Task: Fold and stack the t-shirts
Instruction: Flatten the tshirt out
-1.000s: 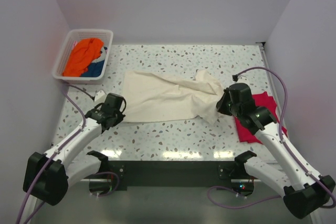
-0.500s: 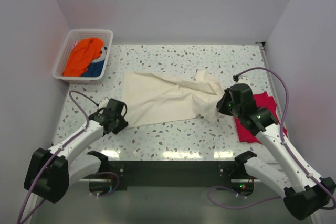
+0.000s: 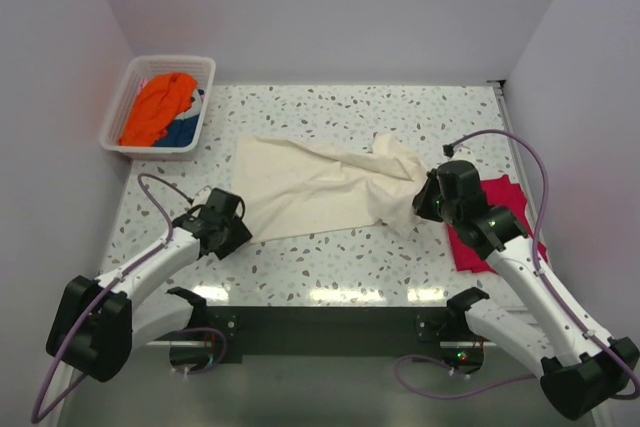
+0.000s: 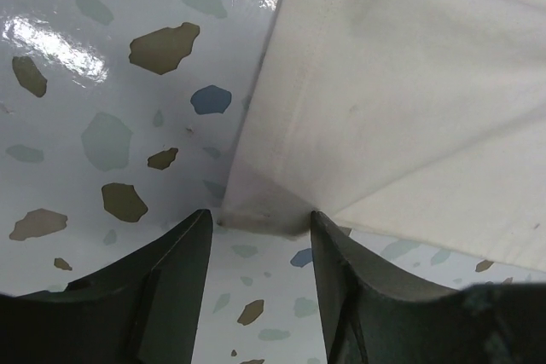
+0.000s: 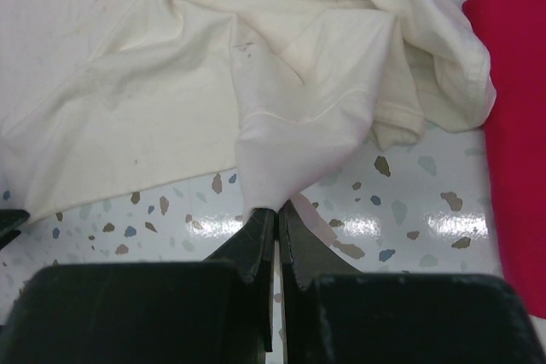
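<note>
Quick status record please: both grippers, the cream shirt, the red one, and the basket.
left gripper: open, fingers either side of the cream t-shirt near-left corner, low over the table
right gripper: shut on a pinch of the cream t-shirt's right end
cream t-shirt: spread mid-table, right end bunched
red t-shirt: flat at the table's right side, partly under the right arm
basket: far-left corner, holding an orange garment and a blue garment
</note>
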